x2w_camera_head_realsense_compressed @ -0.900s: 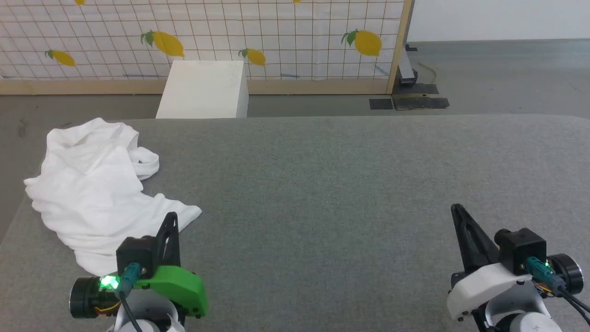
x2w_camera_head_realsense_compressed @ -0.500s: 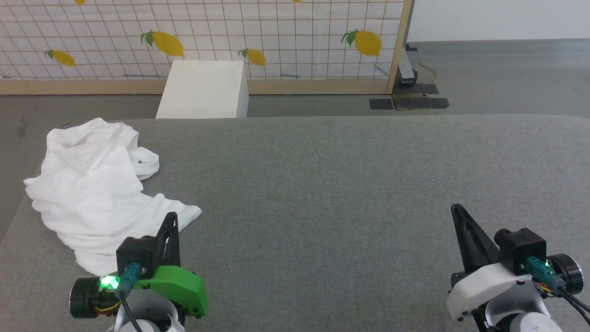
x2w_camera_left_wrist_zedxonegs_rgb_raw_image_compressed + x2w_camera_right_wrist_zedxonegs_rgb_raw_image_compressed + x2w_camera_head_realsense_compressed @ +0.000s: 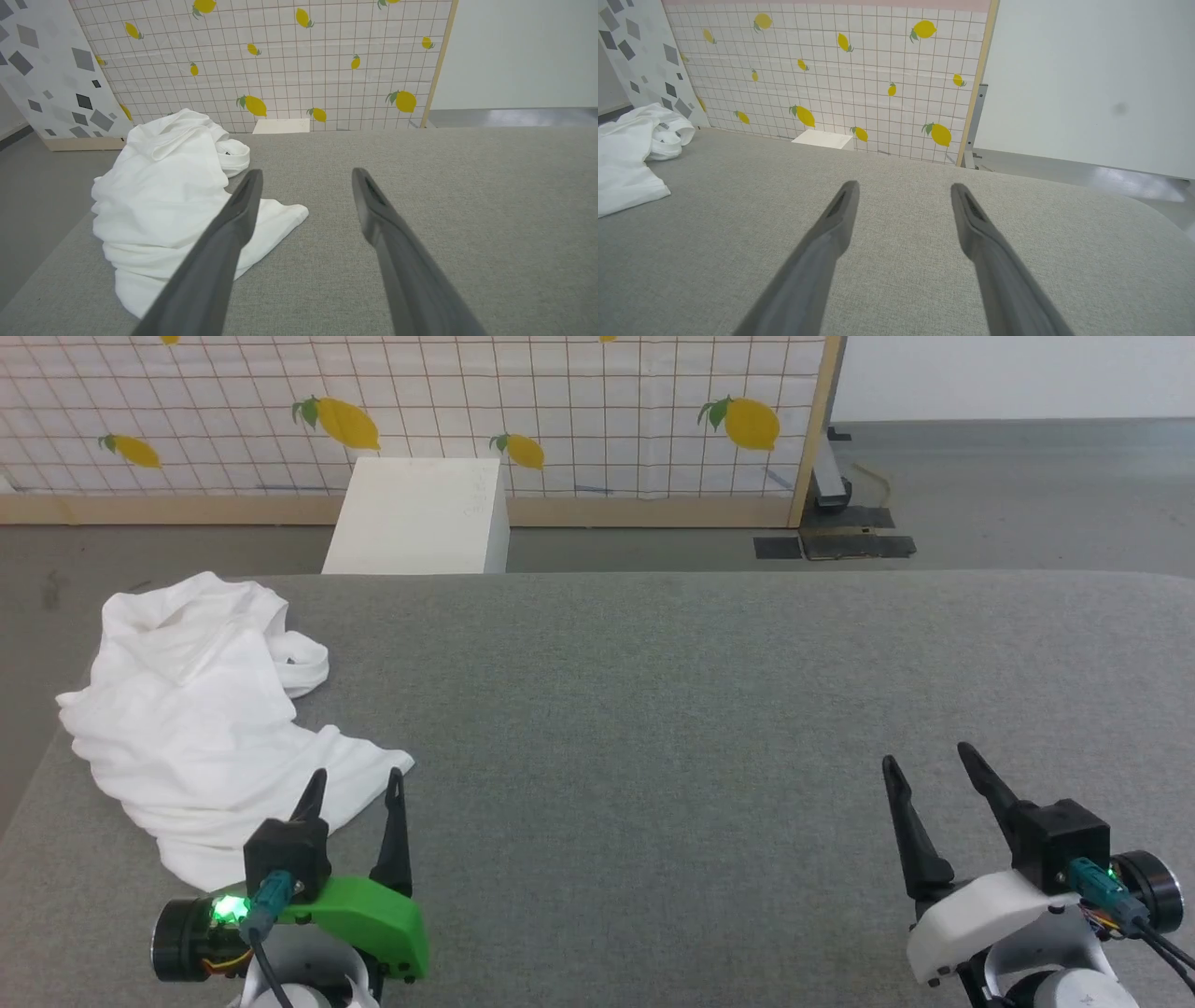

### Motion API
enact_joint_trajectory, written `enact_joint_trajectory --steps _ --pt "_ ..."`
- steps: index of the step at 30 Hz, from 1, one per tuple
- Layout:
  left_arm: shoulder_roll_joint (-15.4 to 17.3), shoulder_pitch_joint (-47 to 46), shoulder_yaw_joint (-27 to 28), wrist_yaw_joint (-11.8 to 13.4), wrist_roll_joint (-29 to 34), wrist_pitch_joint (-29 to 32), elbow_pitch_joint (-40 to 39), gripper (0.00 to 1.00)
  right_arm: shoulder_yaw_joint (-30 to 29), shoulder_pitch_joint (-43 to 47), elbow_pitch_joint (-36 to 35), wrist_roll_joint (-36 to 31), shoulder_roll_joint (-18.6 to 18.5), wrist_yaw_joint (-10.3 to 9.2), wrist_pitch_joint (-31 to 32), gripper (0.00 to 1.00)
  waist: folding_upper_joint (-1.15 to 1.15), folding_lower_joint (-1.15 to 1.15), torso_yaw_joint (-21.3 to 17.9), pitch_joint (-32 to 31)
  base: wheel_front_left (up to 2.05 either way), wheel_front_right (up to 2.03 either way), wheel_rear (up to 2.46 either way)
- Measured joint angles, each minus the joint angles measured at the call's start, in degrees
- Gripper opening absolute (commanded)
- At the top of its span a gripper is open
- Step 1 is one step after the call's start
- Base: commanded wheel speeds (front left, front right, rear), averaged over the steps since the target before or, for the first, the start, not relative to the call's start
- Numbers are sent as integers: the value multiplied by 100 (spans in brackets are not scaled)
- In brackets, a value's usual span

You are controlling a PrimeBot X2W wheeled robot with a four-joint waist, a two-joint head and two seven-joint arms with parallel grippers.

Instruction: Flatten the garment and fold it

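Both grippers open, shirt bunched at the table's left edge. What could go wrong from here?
1. The white shirt lies crumpled in layers, so the open left gripper may pinch several folds and drag a bundle instead of spreading it.
2. It sits at the left edge of the grey table; a pull that way could slide it off.
3. The right gripper is far across the table, needing a long reach.

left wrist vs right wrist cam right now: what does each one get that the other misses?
Left wrist: the left hand, open, and the whole crumpled garment heap. Right wrist: the right hand, open, and the grey table at its rounded corner. Both: at least part of the garment, the lemon screen, the white box, the grey table.
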Motion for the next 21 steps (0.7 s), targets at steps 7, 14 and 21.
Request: enact_joint_trajectory --steps 7,14,21 --pt "0 -13 -63 67 -45 -89 80 100 -21 -1 53 4 0 -1 -67 100 0 0 147 10 0 0 0" --pt "0 -61 -121 120 -96 -151 176 100 -33 -2 91 46 0 0 -148 100 0 0 380 22 0 0 0" --pt "2 -91 -148 193 -147 -248 229 100 -34 -4 130 64 0 -1 -201 100 0 0 686 33 0 0 0"
